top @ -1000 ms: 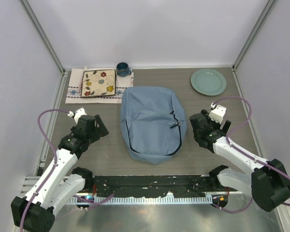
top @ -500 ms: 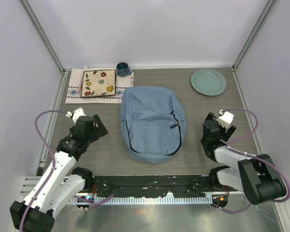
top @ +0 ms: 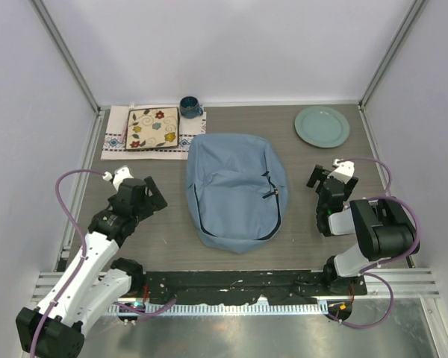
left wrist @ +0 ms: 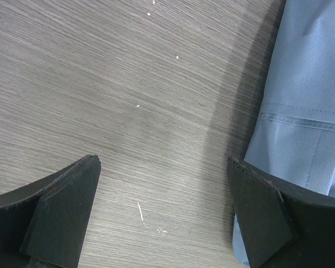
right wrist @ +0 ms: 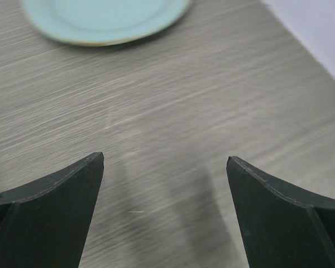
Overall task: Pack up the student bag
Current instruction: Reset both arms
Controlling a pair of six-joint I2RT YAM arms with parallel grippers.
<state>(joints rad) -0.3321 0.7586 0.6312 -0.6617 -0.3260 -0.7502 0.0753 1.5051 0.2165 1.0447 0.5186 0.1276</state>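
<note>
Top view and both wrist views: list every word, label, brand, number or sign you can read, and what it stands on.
No text can be read in any view.
The student bag: plain blue fabric, no label showing.
The flowered square: flowers only.
The cloth under it: border pattern too small to read.
The plate and mug: bare.

Student bag (top: 235,190): matt blue woven cloth (fine twill visible close up). Table (top: 168,231): grey wood-grain, matt, lightly scuffed. Far-right plate (top: 322,125): smooth, glazed, faint sheen.
</note>
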